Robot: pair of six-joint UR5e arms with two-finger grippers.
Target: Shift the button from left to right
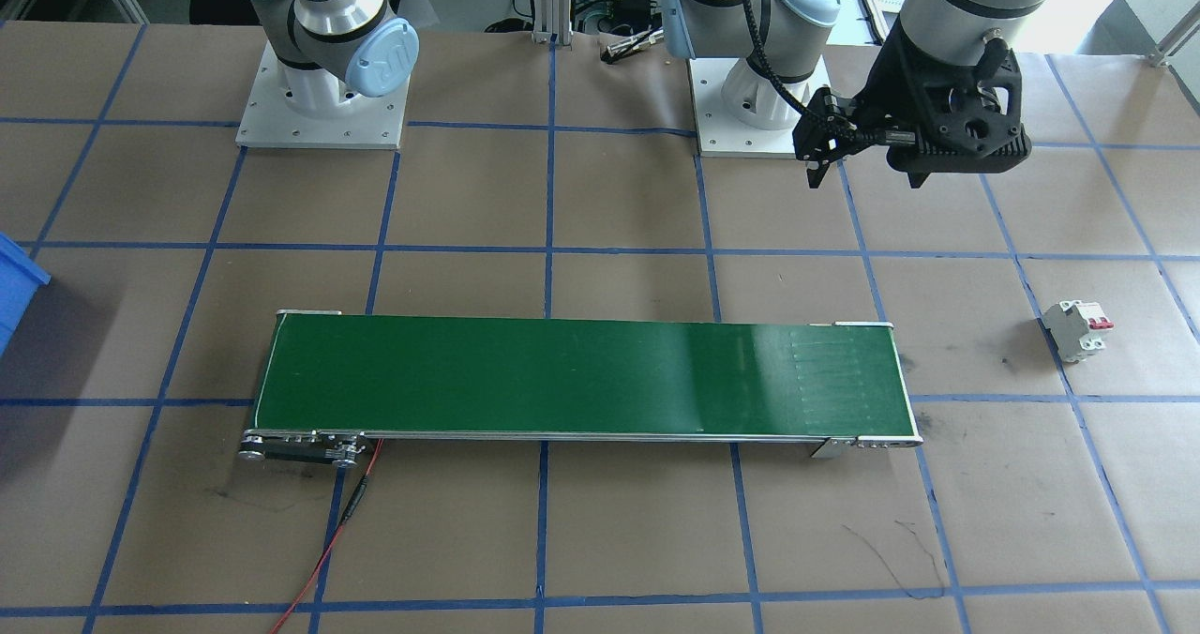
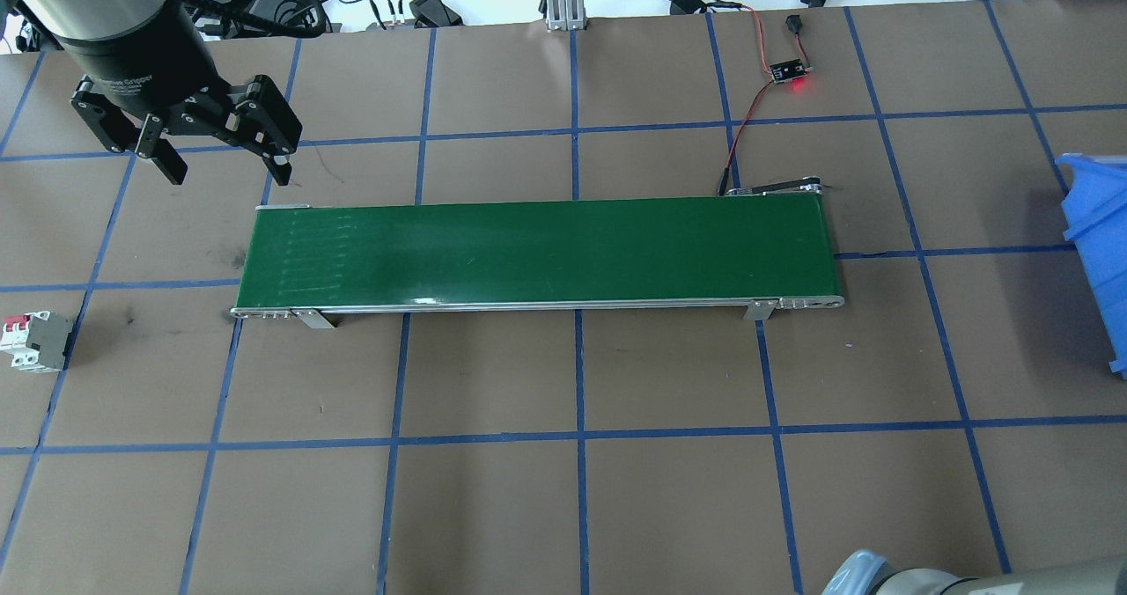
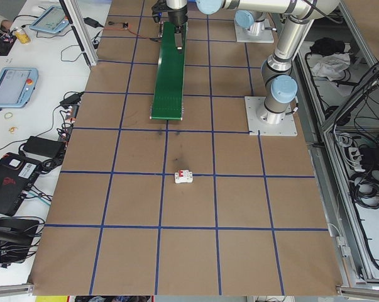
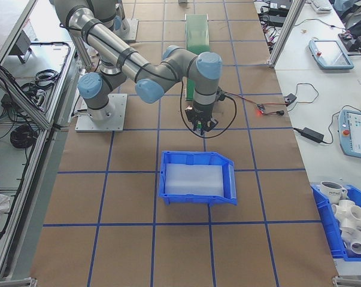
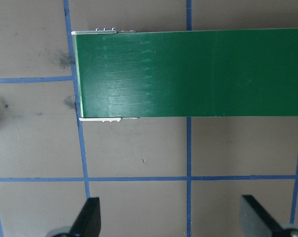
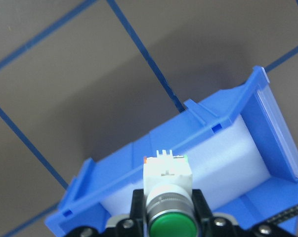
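Right tool (image 6: 171, 217) grips the button (image 6: 169, 197), clenched on its body, just above the blue bin's (image 6: 267, 128) near wall; ideally it moves over the bin's pale floor and lowers before letting go. Left tool (image 2: 220, 159) hangs released beyond the bin, near the belt (image 2: 537, 252)

Table (image 2: 669, 507) w/ conveyor (image 2: 537, 252), breaker (image 2: 35, 341), blue bin (image 4: 198, 177).

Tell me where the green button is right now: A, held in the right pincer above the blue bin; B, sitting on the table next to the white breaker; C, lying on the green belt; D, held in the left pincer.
A: the right wrist view shows the button clamped between the fingers of the right pincer, with the blue bin below it.
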